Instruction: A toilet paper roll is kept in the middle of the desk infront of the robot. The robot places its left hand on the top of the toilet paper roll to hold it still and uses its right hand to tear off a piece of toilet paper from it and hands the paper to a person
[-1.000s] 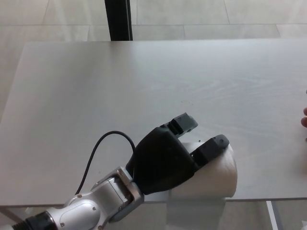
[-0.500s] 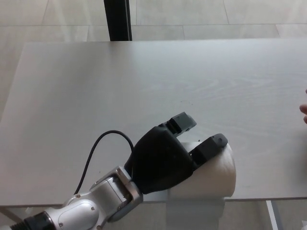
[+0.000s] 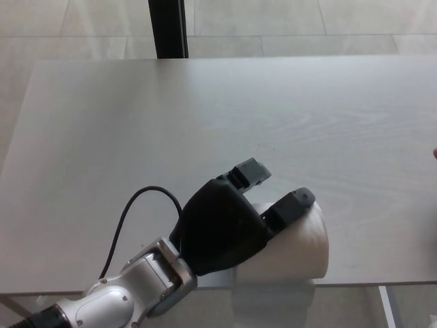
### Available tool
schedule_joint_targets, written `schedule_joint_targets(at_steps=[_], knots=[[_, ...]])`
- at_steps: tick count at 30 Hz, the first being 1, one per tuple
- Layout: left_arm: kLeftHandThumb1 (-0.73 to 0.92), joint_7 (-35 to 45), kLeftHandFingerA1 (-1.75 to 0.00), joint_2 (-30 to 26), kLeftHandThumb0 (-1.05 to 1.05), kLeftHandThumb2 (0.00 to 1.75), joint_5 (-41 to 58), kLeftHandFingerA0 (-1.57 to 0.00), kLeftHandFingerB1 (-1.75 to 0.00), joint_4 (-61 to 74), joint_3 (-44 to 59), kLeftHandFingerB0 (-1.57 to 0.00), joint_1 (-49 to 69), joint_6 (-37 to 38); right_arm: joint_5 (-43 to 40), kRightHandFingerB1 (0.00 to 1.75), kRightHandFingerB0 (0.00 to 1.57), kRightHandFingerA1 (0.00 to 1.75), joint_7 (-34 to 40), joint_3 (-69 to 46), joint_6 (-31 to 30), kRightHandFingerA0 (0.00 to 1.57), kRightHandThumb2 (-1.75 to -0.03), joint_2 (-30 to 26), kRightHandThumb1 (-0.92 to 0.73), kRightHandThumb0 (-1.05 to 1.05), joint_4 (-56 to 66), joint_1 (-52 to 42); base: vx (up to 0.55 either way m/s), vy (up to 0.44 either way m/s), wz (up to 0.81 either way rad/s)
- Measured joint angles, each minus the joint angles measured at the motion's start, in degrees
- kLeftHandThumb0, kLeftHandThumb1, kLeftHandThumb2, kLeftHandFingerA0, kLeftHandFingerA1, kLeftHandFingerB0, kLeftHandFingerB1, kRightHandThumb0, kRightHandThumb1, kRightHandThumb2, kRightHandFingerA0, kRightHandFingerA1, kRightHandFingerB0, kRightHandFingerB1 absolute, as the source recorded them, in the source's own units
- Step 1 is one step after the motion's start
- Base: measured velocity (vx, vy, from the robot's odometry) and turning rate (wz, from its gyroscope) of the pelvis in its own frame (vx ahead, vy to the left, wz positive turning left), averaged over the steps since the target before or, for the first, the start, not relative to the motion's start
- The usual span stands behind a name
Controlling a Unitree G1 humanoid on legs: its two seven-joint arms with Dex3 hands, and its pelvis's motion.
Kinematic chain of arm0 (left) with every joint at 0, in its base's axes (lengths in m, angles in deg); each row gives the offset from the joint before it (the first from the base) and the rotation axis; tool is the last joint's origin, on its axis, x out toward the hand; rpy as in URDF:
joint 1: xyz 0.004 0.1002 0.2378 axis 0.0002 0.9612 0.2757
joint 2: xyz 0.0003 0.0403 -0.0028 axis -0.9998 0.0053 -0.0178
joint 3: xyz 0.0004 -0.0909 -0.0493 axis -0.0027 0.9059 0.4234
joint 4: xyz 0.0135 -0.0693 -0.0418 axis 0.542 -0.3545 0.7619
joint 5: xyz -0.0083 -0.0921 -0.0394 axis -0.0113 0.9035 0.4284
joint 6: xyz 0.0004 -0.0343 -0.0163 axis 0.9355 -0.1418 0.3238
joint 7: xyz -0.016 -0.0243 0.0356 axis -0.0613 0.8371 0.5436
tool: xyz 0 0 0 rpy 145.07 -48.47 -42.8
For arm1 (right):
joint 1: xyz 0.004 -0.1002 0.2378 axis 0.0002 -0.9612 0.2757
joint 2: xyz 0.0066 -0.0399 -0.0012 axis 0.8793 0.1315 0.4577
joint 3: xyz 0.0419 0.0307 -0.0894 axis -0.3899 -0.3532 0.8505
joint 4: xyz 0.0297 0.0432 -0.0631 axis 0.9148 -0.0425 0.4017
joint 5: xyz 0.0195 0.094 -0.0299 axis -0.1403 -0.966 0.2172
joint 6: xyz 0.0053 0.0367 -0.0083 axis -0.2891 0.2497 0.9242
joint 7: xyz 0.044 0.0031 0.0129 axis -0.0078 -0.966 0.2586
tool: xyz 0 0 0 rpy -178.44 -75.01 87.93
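A plain indoor test space, perhaps a lab: pale grey wood-grain desk [image 3: 205, 116], large light floor tiles [image 3: 287, 20] beyond, dark vertical post [image 3: 167, 27] at twelve o'clock.

You have one toilet paper roll [image 3: 300, 249] on one desk [image 3: 205, 116], at its near edge. One robot hand shows, the left hand [image 3: 225, 222], with one black cable [image 3: 130, 215] looping behind its wrist. One dark post [image 3: 168, 27] stands beyond the far edge. One fingertip [image 3: 434, 154] of a person shows at far right.
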Motion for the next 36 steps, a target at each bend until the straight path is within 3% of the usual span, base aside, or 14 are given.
schedule_joint_targets(at_steps=[2,8,9,10,18,19,22,25,26,29,30,31,32,36], knots=[[0.80,0.0,-0.49,-0.1,-0.53,0.64,0.0,-0.46,-0.42,0.1,0.2,-0.40,0.1,0.0,1.1,0.36,0.15,0.00,-0.4,1.9,0.1,0.00,-0.75,-0.4,-0.42,-0.77,-0.6,0.0,0.00,0.000,0.00],[0.76,0.0,-0.51,-0.4,-0.53,0.63,0.1,-0.46,-0.42,0.2,1.2,-0.39,0.7,0.0,5.2,0.01,0.09,0.12,-1.8,8.2,0.2,0.00,-0.82,-1.3,-0.51,-0.87,-1.4,0.1,0.00,0.000,0.00],[0.58,0.0,-0.60,-0.4,-0.55,0.92,0.1,-0.41,-0.54,0.2,1.4,-0.33,0.9,0.0,5.8,0.03,0.07,0.14,-2.0,9.0,0.3,0.00,-0.84,-1.4,-0.51,-0.87,-1.4,0.1,0.00,0.000,0.00],[0.73,0.1,-0.53,-0.5,-0.51,0.62,0.2,-0.46,-0.44,0.3,1.8,-0.37,1.0,0.0,6.5,0.07,0.00,0.13,-2.3,9.9,0.4,0.00,-0.85,-1.6,-0.48,-0.87,-1.4,0.1,0.00,0.000,0.00],[0.69,1.8,-0.50,-1.3,-0.46,0.61,1.0,-0.27,-0.41,0.6,5.4,-0.25,1.9,0.0,12.1,0.20,0.11,0.05,-4.0,15.0,1.2,0.00,-0.86,-3.9,-0.52,-0.80,-0.8,0.2,0.00,0.000,0.00],[0.45,2.4,-0.28,-1.5,-0.64,0.85,1.3,0.00,-0.21,0.7,6.1,0.00,2.0,0.0,12.8,0.15,0.07,0.03,-4.2,15.4,1.5,0.00,-0.85,-4.3,-0.56,-0.89,-0.6,0.2,0.00,0.000,0.00],[0.66,4.9,0.00,-2.6,-0.65,0.60,1.8,0.00,-0.03,1.5,7.6,0.00,1.7,0.0,13.8,0.23,0.05,0.00,-4.4,15.5,1.8,0.00,-0.74,-5.0,-0.36,-0.81,0.2,0.2,0.00,0.000,0.00],[0.55,7.1,0.00,-3.2,-0.76,0.75,2.4,0.00,0.00,2.1,8.7,0.00,1.2,0.0,14.2,0.28,0.04,0.00,-4.5,15.5,2.0,0.00,-0.56,-5.1,-0.49,-0.84,1.0,0.2,0.00,0.000,0.00],[0.53,8.0,0.00,-3.3,-0.75,0.74,2.5,0.00,0.00,2.3,9.2,0.00,0.8,0.0,14.3,0.16,0.09,0.07,-4.5,15.5,2.1,0.00,-0.88,-5.1,-0.53,-0.87,1.3,0.2,0.00,0.000,0.00],[0.56,10.4,0.00,-3.7,-0.78,0.72,3.5,0.00,0.00,2.6,10.6,0.00,-0.5,0.0,14.8,0.15,0.03,0.03,-4.5,15.5,2.2,0.00,-0.89,-5.1,-0.58,-0.96,2.1,0.2,0.00,0.000,0.00],[0.62,11.4,0.00,-3.8,-0.82,0.59,3.9,0.00,0.00,2.6,11.1,0.00,-1.0,0.0,15.0,0.26,0.05,0.00,-4.5,15.5,2.2,0.00,-0.68,-5.1,-0.46,-0.86,2.5,0.2,0.00,0.000,0.00],[0.56,12.1,-0.20,-4.0,-0.97,0.92,4.2,0.00,0.00,2.7,11.6,0.00,-1.6,0.0,15.2,0.28,0.05,0.00,-4.5,15.5,2.2,0.00,-0.61,-5.1,-0.50,-0.85,2.8,0.2,0.00,0.000,0.00],[0.62,12.9,0.00,-4.3,-0.89,0.59,4.5,0.00,0.00,2.7,12.1,0.00,-2.2,0.0,15.3,0.21,0.09,0.12,-4.5,15.5,2.2,0.00,-0.91,-5.1,-0.55,-0.88,3.2,0.2,0.00,0.000,0.00],[0.63,16.2,0.00,-5.8,-0.92,0.59,5.7,0.00,0.00,2.6,14.1,0.00,-4.7,0.0,15.7,0.06,0.08,0.11,-4.5,15.5,2.3,0.00,-0.90,-5.1,-0.53,-0.89,4.5,0.2,0.00,0.000,0.00]])
